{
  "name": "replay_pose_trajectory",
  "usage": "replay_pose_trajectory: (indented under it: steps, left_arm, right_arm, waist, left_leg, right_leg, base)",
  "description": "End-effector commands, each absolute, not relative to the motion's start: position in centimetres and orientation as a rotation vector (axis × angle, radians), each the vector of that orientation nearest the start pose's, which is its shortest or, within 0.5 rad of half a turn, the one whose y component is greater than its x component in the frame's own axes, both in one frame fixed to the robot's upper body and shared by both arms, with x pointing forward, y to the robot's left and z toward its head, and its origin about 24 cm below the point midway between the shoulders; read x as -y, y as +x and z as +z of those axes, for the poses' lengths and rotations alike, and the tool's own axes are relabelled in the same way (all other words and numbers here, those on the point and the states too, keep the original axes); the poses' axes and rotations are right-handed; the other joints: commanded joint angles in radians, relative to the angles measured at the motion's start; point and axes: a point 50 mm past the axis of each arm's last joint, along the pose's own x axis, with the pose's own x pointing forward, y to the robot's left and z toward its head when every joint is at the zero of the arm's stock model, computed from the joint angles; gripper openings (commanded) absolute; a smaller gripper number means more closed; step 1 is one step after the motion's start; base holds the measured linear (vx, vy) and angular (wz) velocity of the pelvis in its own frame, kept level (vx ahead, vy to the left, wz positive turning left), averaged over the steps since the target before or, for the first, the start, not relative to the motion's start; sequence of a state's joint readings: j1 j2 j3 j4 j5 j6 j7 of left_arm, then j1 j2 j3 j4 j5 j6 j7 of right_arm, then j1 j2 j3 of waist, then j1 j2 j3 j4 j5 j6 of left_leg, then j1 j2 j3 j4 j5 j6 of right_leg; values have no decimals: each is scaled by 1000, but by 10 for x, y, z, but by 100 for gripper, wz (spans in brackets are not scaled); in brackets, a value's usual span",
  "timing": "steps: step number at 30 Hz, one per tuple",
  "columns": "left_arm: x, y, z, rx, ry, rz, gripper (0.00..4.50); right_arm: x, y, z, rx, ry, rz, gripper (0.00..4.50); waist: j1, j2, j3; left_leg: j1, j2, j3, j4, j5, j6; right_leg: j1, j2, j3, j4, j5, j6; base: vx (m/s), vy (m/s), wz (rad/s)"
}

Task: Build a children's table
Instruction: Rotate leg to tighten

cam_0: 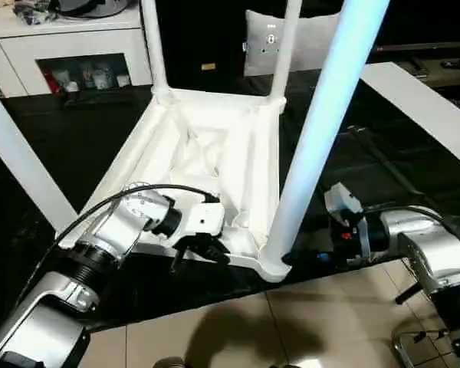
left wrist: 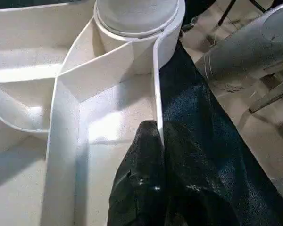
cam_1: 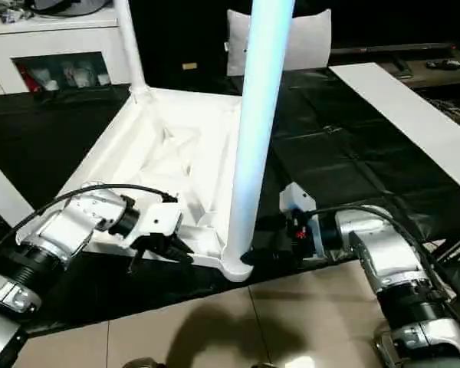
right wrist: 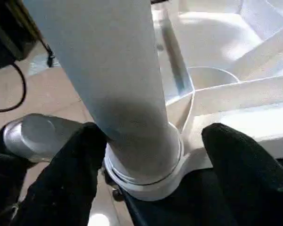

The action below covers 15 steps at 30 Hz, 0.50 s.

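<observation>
A black sheet covers a raised work table in front of a white cabinet, with beige tiles showing below the near edge and a long white board lying off to the right. On the sheet lies the white table top, upside down with its ribbed underside facing up; its long axis runs away from the robot toward the cabinet, and its near edge lies close to the near edge of the sheet. Legs stand up from its corner sockets: the near right leg rises steeply and leans slightly to the right, its upper end cut off by the picture's top; two far legs also run out of frame at the top; a fourth leg slants up and out at the left, its base behind the left arm and hard to make out. The left gripper has its two black fingers pressed together on the thin upright rim of the top's near edge, just beside the near right socket, pinching that wall. The right gripper stands with its fingers wide apart on either side of the near right leg's base, where the leg enters the socket; the left finger lies close against the leg, the other is apart from it, and whether either truly touches cannot be told. In the head views one of that gripper's fingertips shows at the right edge of the leg's base.
</observation>
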State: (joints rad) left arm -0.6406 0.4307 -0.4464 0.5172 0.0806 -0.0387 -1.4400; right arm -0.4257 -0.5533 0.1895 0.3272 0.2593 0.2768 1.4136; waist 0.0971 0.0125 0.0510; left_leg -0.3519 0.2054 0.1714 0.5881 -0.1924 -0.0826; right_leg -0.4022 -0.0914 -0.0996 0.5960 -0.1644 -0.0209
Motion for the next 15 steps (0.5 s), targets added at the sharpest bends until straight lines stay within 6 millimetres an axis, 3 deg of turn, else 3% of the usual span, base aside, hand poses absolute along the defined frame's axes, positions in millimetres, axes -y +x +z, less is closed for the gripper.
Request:
replay_pose_trajectory:
  steps: [1,5,15]
  left_arm:
    - [-106,293,61,-458,716,-1804,0]
    - [-105,293,60,-452,715,-1808,0]
    - [-106,294,60,-448,712,-1798,0]
  right_arm:
    - [177,285,75,-414,-141,1468,322]
    - [174,285,73,-410,-137,1488,278]
    - [166,285,70,-422,-99,1530,207]
  waist:
    - [-4,-3,-69]
    - [-1,-3,-71]
    - [1,-6,-71]
  left_leg:
    - [1,28,1,-64,-190,58]
    - [0,29,2,-62,-165,66]
    - [0,28,1,-62,-163,63]
  right_leg:
    - [59,-54,50,-67,-239,-221]
    - [59,-53,50,-61,-191,-235]
    - [61,-54,50,-62,-215,-225]
  base:
    - [0,0,0]
    - [0,0,0]
    - [0,0,0]
